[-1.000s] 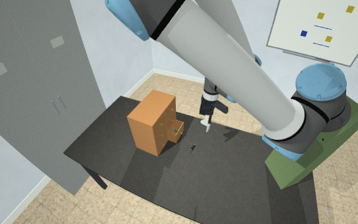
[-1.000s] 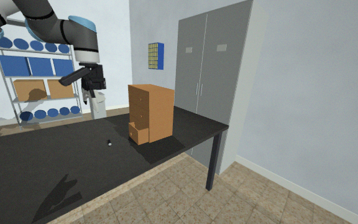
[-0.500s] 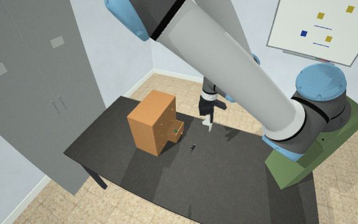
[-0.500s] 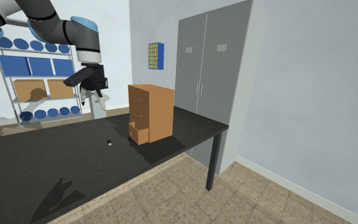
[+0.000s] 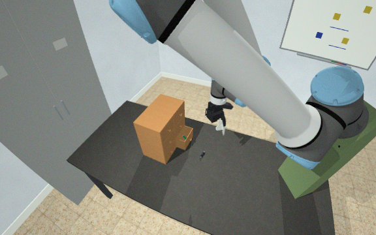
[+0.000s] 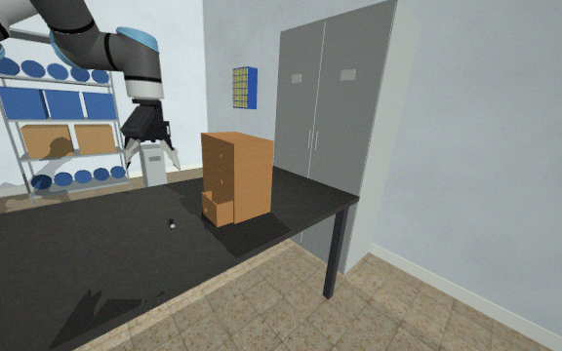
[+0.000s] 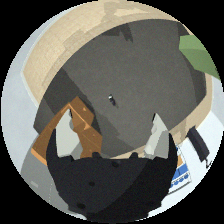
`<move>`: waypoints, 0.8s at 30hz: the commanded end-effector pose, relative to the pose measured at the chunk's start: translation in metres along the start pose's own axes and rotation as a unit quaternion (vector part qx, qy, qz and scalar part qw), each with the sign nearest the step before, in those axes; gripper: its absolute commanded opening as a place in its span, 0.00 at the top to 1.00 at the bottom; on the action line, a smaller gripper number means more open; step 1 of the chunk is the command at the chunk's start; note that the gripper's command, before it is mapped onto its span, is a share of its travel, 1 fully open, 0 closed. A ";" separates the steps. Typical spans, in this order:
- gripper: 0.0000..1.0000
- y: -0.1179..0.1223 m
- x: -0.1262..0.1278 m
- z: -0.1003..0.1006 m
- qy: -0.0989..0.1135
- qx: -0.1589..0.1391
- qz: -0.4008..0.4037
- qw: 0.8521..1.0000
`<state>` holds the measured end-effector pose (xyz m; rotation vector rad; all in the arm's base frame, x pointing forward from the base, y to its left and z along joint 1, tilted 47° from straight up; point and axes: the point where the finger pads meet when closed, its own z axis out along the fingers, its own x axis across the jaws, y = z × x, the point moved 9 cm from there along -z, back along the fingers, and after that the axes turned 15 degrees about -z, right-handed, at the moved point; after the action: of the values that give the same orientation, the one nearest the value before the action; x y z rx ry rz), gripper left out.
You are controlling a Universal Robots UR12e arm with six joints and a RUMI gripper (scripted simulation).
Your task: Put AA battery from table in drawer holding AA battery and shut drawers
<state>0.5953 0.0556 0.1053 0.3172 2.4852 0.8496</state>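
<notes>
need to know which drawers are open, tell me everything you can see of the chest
The chest is a tall, wood-coloured box standing upright on the dark table, near its cabinet-side end. Its front carries a column of drawers with small knobs. Only the bottom drawer is pulled partway out, with something green lying inside; the ones above look shut. Nothing but the table touches it. The open end effector hangs apart from it.
</notes>
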 end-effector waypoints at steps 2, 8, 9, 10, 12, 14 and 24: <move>0.00 0.001 -0.010 0.000 0.004 -0.004 -0.122 0.992; 0.00 0.003 -0.021 0.000 0.003 -0.004 -0.255 0.967; 0.00 0.003 -0.021 0.000 0.003 -0.004 -0.255 0.967; 0.00 0.003 -0.021 0.000 0.003 -0.004 -0.255 0.967; 0.00 0.005 -0.025 0.000 0.003 -0.004 -0.299 0.954; 0.00 0.006 -0.029 0.000 0.003 -0.005 -0.343 0.939; 0.00 0.015 -0.045 0.000 0.002 -0.005 -0.544 0.839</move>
<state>0.6278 0.0519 0.1272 -0.8238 2.2132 0.4069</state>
